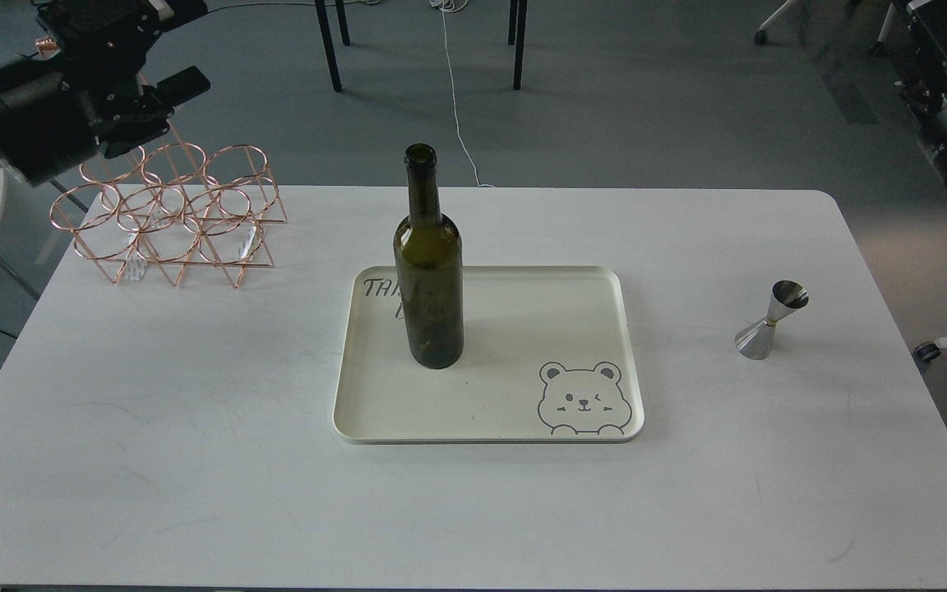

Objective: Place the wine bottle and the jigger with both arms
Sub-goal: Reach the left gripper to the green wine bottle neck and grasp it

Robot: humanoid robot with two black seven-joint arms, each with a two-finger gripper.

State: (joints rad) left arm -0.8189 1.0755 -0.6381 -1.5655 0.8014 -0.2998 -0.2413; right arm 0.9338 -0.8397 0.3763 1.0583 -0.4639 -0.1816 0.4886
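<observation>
The wine bottle [429,271] stands upright on the left part of the cream tray [523,411], dark olive-green with no label. The jigger [769,321] stands upright on the table at the right, outside the tray. My left gripper [184,45] is raised at the top left, above and behind the copper rack, far from the bottle; its fingers look spread and it holds nothing. My right gripper [921,16] is raised at the top right edge, far above and behind the jigger; its fingers are cut off by the frame edge.
A copper wire bottle rack [169,218] stands at the table's back left. The tray has a bear drawing [582,399] at its front right corner. Table legs and cables are on the floor beyond the white table [194,460].
</observation>
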